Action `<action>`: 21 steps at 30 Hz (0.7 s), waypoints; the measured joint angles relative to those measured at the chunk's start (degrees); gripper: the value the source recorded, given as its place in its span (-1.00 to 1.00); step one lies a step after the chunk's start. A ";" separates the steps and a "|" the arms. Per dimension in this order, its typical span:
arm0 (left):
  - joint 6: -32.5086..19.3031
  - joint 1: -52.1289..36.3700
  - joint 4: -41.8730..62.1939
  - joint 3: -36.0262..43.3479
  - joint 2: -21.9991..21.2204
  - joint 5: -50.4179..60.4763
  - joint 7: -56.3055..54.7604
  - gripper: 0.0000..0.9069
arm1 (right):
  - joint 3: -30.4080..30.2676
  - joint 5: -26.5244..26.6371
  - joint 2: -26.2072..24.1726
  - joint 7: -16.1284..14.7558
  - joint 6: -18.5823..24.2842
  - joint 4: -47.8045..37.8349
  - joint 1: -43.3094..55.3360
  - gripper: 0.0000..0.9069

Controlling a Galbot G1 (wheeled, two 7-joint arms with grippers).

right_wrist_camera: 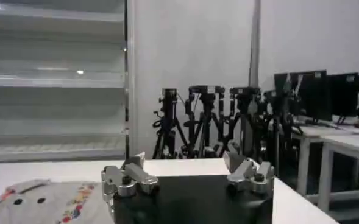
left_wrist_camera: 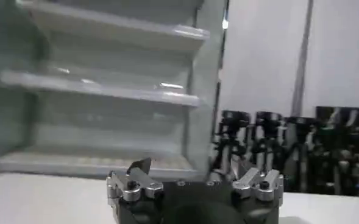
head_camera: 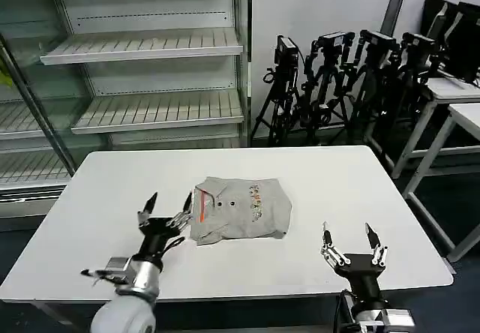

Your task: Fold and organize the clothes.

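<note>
The clothes are one light grey T-shirt [head_camera: 240, 208], folded into a compact rectangle in the middle of the white table [head_camera: 352, 190], with a multicoloured chest print and an orange-red mark near the collar. Its edge also shows in the right wrist view as grey cloth [right_wrist_camera: 42, 204]. My left gripper [head_camera: 169, 203] is open just beside the shirt's left edge, raised high, holding nothing. My right gripper [head_camera: 349, 235] is open near the table's front right, well apart from the shirt. Both grippers' spread fingers appear in their wrist views: left [left_wrist_camera: 191, 170], right [right_wrist_camera: 185, 161].
White wire shelving [head_camera: 150, 85] stands behind the table on the left. Several black camera tripods [head_camera: 337, 78] are grouped behind on the right, next to white desks [head_camera: 450, 108]. Bare tabletop lies around the shirt on all sides.
</note>
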 measured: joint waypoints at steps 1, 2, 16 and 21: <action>-0.30 0.80 -0.47 -0.55 0.07 0.58 0.07 1.00 | -0.09 -0.50 0.05 0.07 0.12 -0.03 0.00 1.00; -0.67 1.68 -1.09 -1.05 0.12 1.25 0.11 1.00 | -0.16 -1.08 0.06 0.21 0.29 -0.04 0.03 1.00; -2.76 8.40 -6.41 -3.25 0.06 6.61 0.69 1.00 | -0.51 -4.48 0.00 0.73 1.67 0.42 -0.25 1.00; -2.98 9.65 -7.24 -3.86 0.06 7.22 0.88 1.00 | -0.56 -5.63 0.08 0.64 1.96 0.42 -0.27 1.00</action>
